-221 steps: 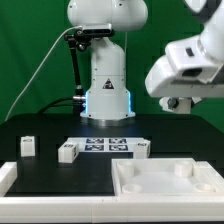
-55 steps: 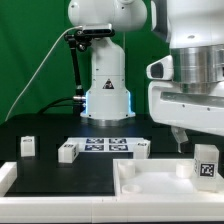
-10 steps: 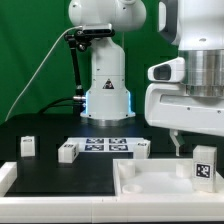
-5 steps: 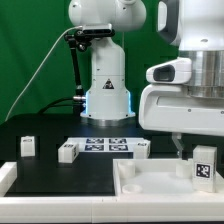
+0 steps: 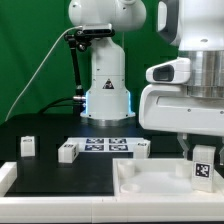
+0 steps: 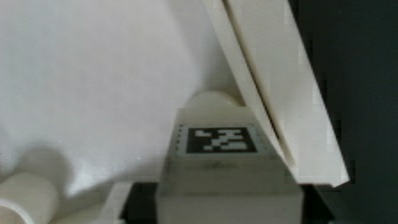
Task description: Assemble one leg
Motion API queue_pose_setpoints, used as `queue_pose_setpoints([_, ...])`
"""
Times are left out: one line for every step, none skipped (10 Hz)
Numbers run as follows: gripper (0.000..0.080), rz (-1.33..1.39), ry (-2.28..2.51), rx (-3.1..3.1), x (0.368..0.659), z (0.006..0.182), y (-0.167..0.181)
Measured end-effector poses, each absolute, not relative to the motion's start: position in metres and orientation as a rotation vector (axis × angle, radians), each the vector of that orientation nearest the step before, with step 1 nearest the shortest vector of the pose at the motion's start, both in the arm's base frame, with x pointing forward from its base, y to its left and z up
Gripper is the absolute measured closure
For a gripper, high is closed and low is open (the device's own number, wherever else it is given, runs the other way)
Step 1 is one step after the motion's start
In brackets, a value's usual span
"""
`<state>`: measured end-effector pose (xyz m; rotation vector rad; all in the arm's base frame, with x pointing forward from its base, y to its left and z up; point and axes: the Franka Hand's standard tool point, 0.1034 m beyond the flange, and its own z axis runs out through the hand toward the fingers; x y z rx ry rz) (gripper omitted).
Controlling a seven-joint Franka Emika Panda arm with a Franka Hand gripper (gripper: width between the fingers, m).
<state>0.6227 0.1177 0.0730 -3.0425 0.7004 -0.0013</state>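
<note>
My gripper (image 5: pixel 198 156) is shut on one leg (image 5: pixel 203 168), a small white block whose tag faces the camera. It holds the leg upright just above the right front part of the large white panel (image 5: pixel 150 184). In the wrist view the leg (image 6: pixel 222 150) sits between my dark fingers (image 6: pixel 143 203), tag showing, next to the panel's raised edge (image 6: pixel 267 90). Three more legs stand on the black table: one (image 5: pixel 28 146) at the exterior view's left, one (image 5: pixel 68 152) near the marker board, and one (image 5: pixel 141 148) at the board's right end.
The marker board (image 5: pixel 105 145) lies flat in the middle of the table. The robot's white base (image 5: pixel 107 75) stands behind it. A round raised bump (image 6: pixel 25 196) of the panel shows in the wrist view beside the held leg.
My gripper has closed on the leg over the last second. The three loose legs have not moved.
</note>
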Motion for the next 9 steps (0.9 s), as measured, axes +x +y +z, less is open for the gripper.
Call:
queue_pose_setpoints([0.0510,-0.006,0.966,-2.958,0.6213,0.0723,0.1200])
queue_pose_setpoints([0.0510,-0.019,1.108,-2.903,0.6206,0.0720,0.1203])
queue_pose_setpoints([0.0509,-0.029,1.317,-2.808,0.6209,0.0717,0.1202])
queue_pose_setpoints([0.0509,-0.049,1.458,-2.727,0.6219,0.0716,0.1204])
queue_pose_setpoints([0.0509,-0.059,1.551,-2.671,0.6221,0.0717,0.1209])
queue_pose_setpoints([0.0509,-0.065,1.764,-2.531,0.6219,0.0716,0.1213])
queue_pose_setpoints([0.0509,-0.066,1.900,-2.431,0.6219,0.0717,0.1216])
queue_pose_setpoints([0.0509,-0.065,1.999,-2.348,0.6218,0.0718,0.1218])
queue_pose_setpoints([0.0509,-0.046,2.185,-2.159,0.6220,0.0717,0.1212])
